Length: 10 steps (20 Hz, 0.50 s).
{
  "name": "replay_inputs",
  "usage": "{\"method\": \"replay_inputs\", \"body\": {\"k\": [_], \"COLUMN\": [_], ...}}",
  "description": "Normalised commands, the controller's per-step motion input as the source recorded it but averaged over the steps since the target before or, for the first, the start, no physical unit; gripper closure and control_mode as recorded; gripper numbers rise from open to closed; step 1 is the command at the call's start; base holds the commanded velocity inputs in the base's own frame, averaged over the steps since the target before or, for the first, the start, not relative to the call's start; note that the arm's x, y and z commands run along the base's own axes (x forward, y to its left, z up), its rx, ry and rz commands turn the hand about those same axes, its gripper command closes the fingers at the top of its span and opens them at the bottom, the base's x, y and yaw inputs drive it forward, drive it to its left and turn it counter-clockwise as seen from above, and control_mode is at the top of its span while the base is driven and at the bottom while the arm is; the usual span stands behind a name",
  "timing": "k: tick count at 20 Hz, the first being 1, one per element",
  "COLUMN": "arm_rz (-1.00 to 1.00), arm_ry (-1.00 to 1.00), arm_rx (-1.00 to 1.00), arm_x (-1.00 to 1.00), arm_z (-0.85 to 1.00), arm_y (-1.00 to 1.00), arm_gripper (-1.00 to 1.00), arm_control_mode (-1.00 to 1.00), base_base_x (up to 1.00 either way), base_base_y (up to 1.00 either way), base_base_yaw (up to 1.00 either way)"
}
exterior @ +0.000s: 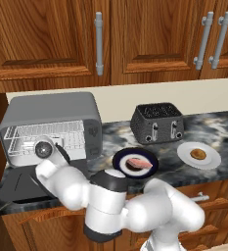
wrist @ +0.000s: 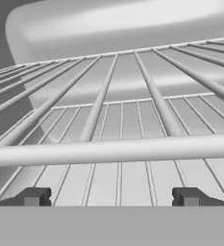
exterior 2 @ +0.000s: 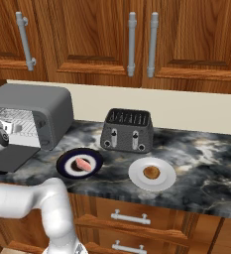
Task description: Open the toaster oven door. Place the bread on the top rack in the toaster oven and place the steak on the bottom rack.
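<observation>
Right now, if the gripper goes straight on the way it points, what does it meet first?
Probably the front bar of a white wire rack in the toaster oven; the open gripper faces it. Which rack is unclear.

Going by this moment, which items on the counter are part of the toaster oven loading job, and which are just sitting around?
Part of the job:
- toaster oven, its door already folded down
- wire racks, with the open gripper right in front of them
- steak on a dark plate
- bread on a white plate

Just lying about:
- black toaster
- upper cabinets
</observation>
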Motion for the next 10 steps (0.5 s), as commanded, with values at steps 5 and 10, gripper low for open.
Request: {"method": "replay_inputs", "body": {"k": [5, 10], "arm_rz": [0.0, 0.0], "arm_ry": [0.0, 0.0], "arm_rx": [0.0, 0.0], "arm_x": [0.06, 0.0], "arm_z": [-0.27, -0.39], "arm_y": [0.03, 0.07], "arm_gripper": [-1.0, -1.0], "arm_control_mode": [-1.0, -1.0], "base_base_x": [0.0, 0.0], "base_base_y": [0.0, 0.0], "base_base_yaw": [0.0, 0.0]}}
